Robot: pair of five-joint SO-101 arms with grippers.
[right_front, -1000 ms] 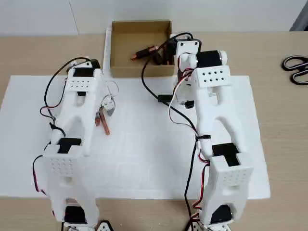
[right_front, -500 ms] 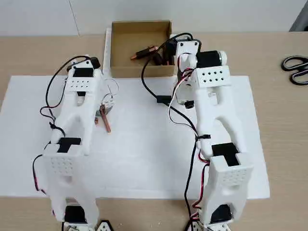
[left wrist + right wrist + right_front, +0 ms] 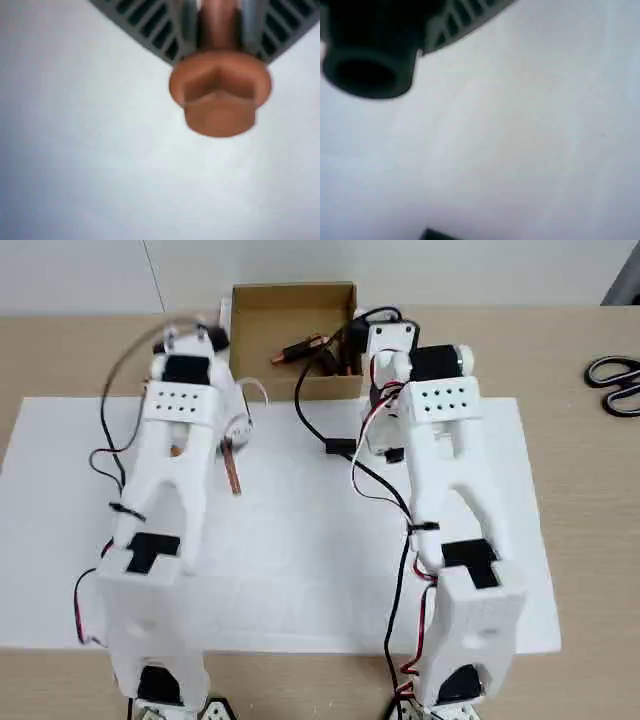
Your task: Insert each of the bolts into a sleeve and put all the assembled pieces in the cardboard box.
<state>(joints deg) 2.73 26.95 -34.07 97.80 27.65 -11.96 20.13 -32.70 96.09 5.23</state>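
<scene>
- We see the copper bolt [image 3: 220, 95] gripped by its shank between the ribbed fingers [image 3: 145, 20] of the left gripper [image 3: 230, 445], above the white sheet [image 3: 300, 540].
- The right gripper [image 3: 388, 445] is clamped on a black sleeve [image 3: 370, 70], just in front of the box.
- We find the cardboard box [image 3: 290, 298] at the sheet's far edge, with assembled pieces [image 3: 300, 348] lying inside.
- Scissors [image 3: 615, 380] lie well apart on the wooden table [image 3: 560, 340], on the right arm's side.
</scene>
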